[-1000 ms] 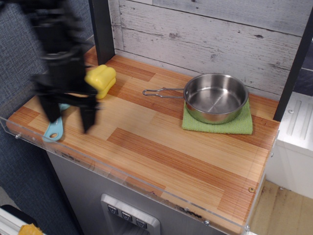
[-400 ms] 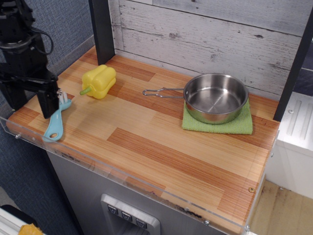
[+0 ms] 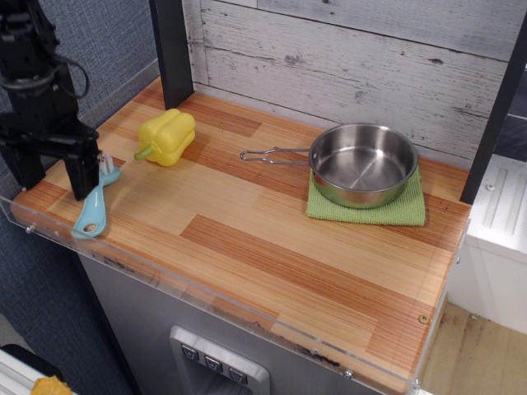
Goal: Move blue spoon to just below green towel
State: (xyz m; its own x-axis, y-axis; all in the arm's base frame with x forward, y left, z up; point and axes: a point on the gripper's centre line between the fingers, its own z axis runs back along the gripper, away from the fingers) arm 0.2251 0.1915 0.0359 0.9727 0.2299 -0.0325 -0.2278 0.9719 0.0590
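Jaws (image 3: 56, 175) spread beside blue spoon (image 3: 95, 206)

Back wall (image 3: 370, 58): whitewashed wooden planks are running horizontally.
Left wall (image 3: 107, 41): blue-grey textured fabric is covering it.
Counter (image 3: 272, 247): striped wood is lying under even light.
Post (image 3: 173, 49): dark upright is standing at the rear.

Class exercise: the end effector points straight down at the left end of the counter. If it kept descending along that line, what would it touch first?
Probably the bare wooden counter, beside the blue spoon. The end effector seems to sit left of the spoon's bristled head, though depth is unclear from one view.
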